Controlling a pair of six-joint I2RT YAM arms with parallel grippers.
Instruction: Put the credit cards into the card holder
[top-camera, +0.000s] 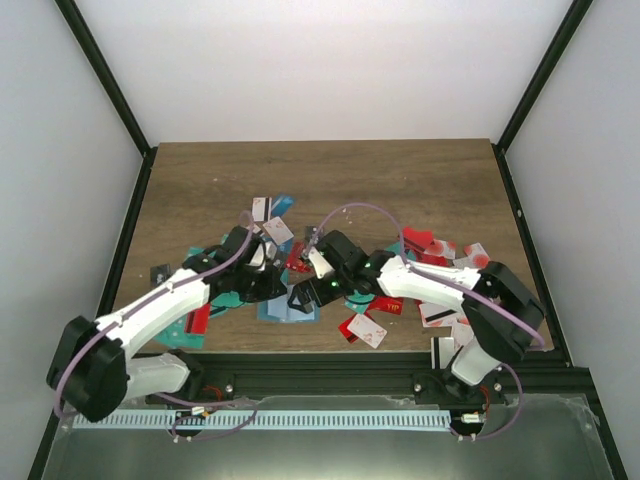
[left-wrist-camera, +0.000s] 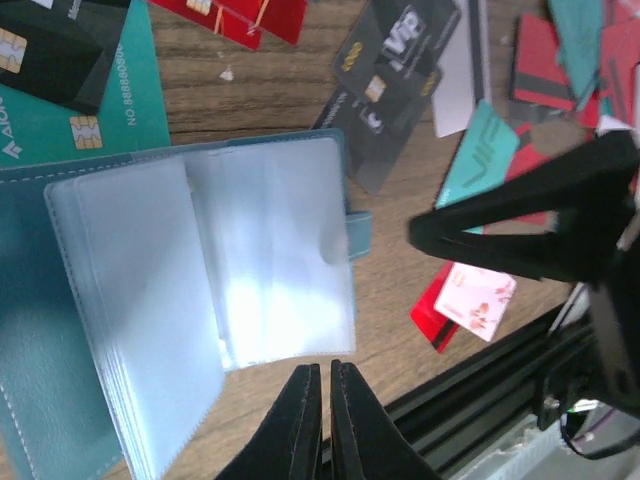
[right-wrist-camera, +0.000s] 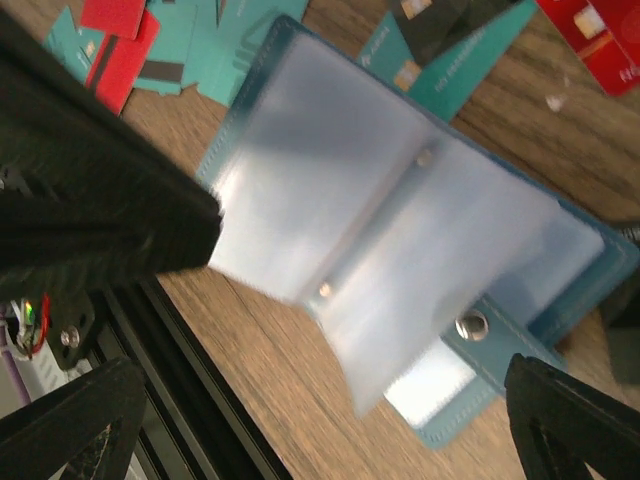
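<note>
The card holder (left-wrist-camera: 200, 290) lies open on the wood, teal-blue cover down and clear sleeves fanned up; its snap tab (right-wrist-camera: 470, 325) points to the right. My left gripper (left-wrist-camera: 325, 372) is shut with nothing between its fingers, hovering just off the sleeves' edge. My right gripper (right-wrist-camera: 322, 378) stands wide open above the holder (right-wrist-camera: 400, 220), with nothing in it. From above, both grippers, left (top-camera: 270, 287) and right (top-camera: 303, 295), meet over the holder (top-camera: 285, 310). Credit cards lie loose around it: a black one (left-wrist-camera: 390, 80), a teal one (left-wrist-camera: 90, 120), a red one (top-camera: 365, 328).
More cards are scattered to the right (top-camera: 440, 250) and the left (top-camera: 160, 272) of the holder. The table's black metal front rail (left-wrist-camera: 480, 390) runs close behind the left fingers. The right gripper's dark finger (left-wrist-camera: 540, 230) crosses the left wrist view.
</note>
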